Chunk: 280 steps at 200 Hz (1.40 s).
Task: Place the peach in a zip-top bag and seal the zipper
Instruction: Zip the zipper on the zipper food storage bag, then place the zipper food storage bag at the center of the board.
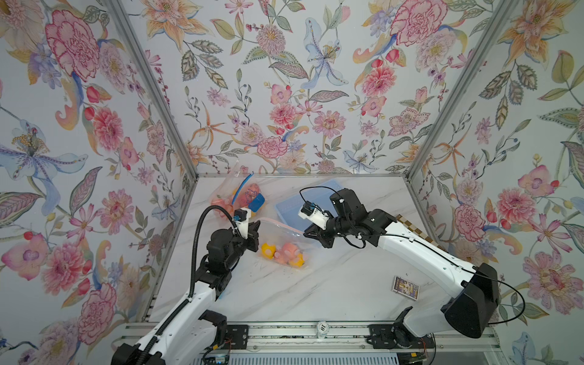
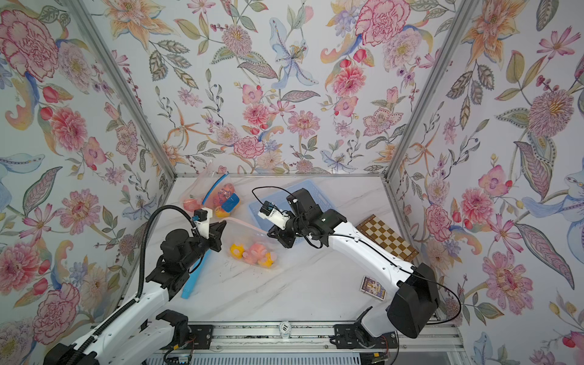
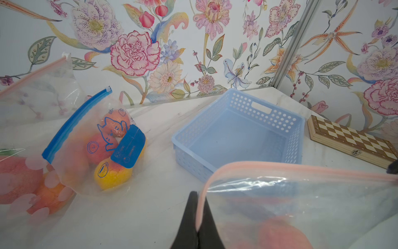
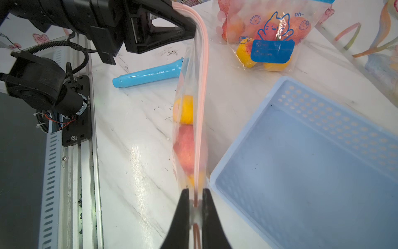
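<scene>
- left gripper [image 1: 256,226]: jaws closed tight on one end of the pink zipper strip [image 1: 275,225] of the zip-top bag [image 1: 286,241], off the blue basket's [image 3: 193,159] left corner.
- right gripper [image 4: 195,207]: jaws nearly closed, pinching the other end of the strip, right at the basket's front rim.
- peach [image 4: 186,146]: already inside the bag, resting on the table below the strip on the side away from the basket. Yellow fruit sits at either side of it.
- key relation: the strip's long axis runs straight from one pinch to the other, roughly along the basket's front edge and slightly bowed. Each arm is on its own end, so either could slide along the line toward the other.
- seal state: two pink tracks show in the right wrist view; can't tell if they're mated.
- text: the second bag [image 4: 271,36], beyond the basket's left end, has a blue cat print and "oh~"; its blue label is too small to read. The rail marker [image 1: 322,327] looks like "10".
</scene>
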Tool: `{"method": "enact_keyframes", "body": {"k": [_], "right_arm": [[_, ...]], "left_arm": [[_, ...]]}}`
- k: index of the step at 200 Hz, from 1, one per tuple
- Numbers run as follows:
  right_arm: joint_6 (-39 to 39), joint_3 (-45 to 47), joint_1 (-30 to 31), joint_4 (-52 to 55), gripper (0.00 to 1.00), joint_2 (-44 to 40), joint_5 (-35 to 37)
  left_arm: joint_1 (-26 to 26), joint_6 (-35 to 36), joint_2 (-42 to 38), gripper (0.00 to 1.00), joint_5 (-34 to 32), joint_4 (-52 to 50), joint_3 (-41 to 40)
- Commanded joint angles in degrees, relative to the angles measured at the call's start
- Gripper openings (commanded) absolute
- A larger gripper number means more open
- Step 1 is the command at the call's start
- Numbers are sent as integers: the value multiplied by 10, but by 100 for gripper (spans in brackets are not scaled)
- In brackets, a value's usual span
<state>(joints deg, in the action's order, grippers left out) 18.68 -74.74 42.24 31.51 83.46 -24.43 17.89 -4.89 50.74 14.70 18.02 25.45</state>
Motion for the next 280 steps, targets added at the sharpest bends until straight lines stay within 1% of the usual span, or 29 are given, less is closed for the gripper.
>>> {"method": "enact_keyframes", "body": {"k": [1, 88, 133, 175, 214, 231, 237, 249, 256, 265, 280], "right_arm": [[-3, 13, -7, 31, 7, -17, 11], [-3, 14, -14, 35, 6, -20, 13], [-3, 14, -14, 37, 6, -19, 14], [0, 16, -15, 42, 6, -23, 22], [-1, 17, -16, 42, 6, -20, 20], [-1, 14, -16, 42, 6, -17, 20], [-1, 11, -15, 42, 6, -16, 19], [0, 7, -13, 42, 5, -13, 17], [2, 5, -12, 43, 5, -12, 17], [4, 1, -11, 45, 5, -9, 16], [8, -5, -8, 48, 5, -6, 18]], "left_arm": [[-18, -14, -4, 0, -35, -3, -11], [-45, -39, -5, 0, -27, 2, -22], [-49, -40, -7, 0, -13, 4, -23], [-58, -41, -14, 0, -13, -3, -23], [-60, -43, -12, 0, 3, 4, -24], [-60, -45, -13, 0, 20, 5, -21], [-60, -45, -14, 6, 29, 4, -19], [-61, -45, -18, 30, 47, -3, -9], [-61, -43, -21, 39, 58, -10, 0], [-61, -38, -25, 46, 71, -25, 14], [-61, -25, -31, 51, 88, -62, 46]]}}
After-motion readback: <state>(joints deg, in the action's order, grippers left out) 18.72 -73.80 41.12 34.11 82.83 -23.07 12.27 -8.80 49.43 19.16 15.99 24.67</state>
